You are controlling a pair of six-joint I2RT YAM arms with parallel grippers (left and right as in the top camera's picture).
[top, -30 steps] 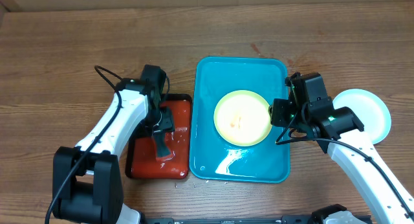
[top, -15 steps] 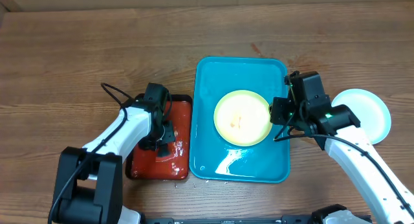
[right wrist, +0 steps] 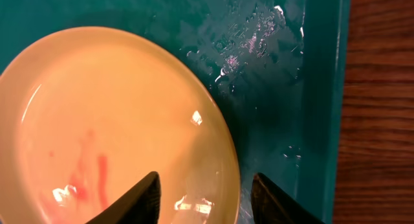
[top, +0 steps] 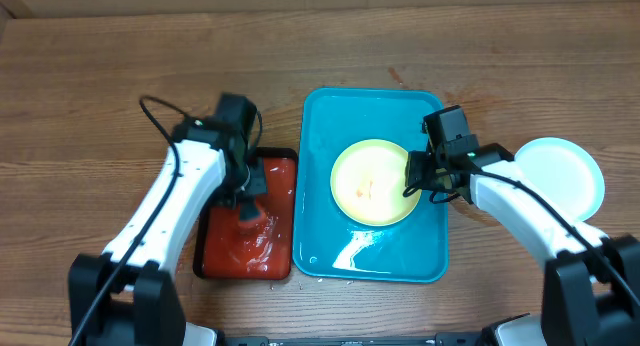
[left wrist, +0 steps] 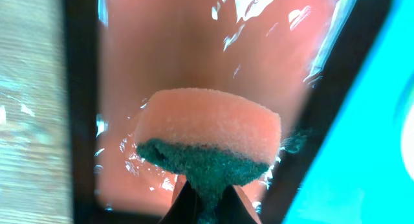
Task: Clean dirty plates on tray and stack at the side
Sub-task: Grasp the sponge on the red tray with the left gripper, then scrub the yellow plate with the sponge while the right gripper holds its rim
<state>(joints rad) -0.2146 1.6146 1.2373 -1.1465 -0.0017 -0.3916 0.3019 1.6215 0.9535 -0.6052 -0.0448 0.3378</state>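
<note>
A pale yellow plate [top: 372, 181] with orange streaks [right wrist: 97, 120] lies in the middle of the wet blue tray [top: 375, 106]. My right gripper [top: 412, 183] hangs open over the plate's right rim, one finger above the plate and the other above the tray base [right wrist: 278, 88], with the rim between them [right wrist: 206, 199]. My left gripper [left wrist: 207, 203] is shut on an orange sponge [left wrist: 210, 127] with a green scrub side, held above the red tray [top: 275, 171]. A white plate with a bluish rim [top: 558, 174] rests on the wooden tabletop to the right.
The red tray [left wrist: 162, 49] with its black rim holds a wet film and sits just left of the blue tray. Brown wood-grain table [top: 120, 76] surrounds both trays. The right arm's links stretch between the blue tray and the white plate.
My left gripper has closed on the sponge in the red tray and lifted it. My right gripper has shifted a little left, over the yellow plate's right rim.
</note>
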